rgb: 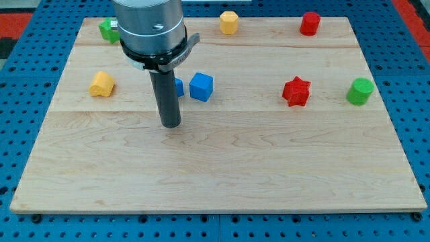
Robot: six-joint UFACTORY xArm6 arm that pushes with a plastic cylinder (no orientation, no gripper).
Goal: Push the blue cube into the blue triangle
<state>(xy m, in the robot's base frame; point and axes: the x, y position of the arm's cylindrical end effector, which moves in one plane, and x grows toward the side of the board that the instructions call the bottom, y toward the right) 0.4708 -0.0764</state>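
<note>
The blue cube (201, 87) sits on the wooden board (222, 168), left of the middle. A second blue block, the blue triangle (179, 87), is just to its left, mostly hidden behind my rod, so its shape is hard to make out. The two blue blocks are very close, but not touching. My tip (171, 124) rests on the board below and slightly left of the blue triangle, below-left of the blue cube, touching neither.
A yellow block (102, 84) lies at the left. A green block (109, 30) is at the top left, partly behind the arm. A yellow block (229, 22) and a red block (310, 23) are at the top. A red star (296, 91) and a green cylinder (360, 91) are at the right.
</note>
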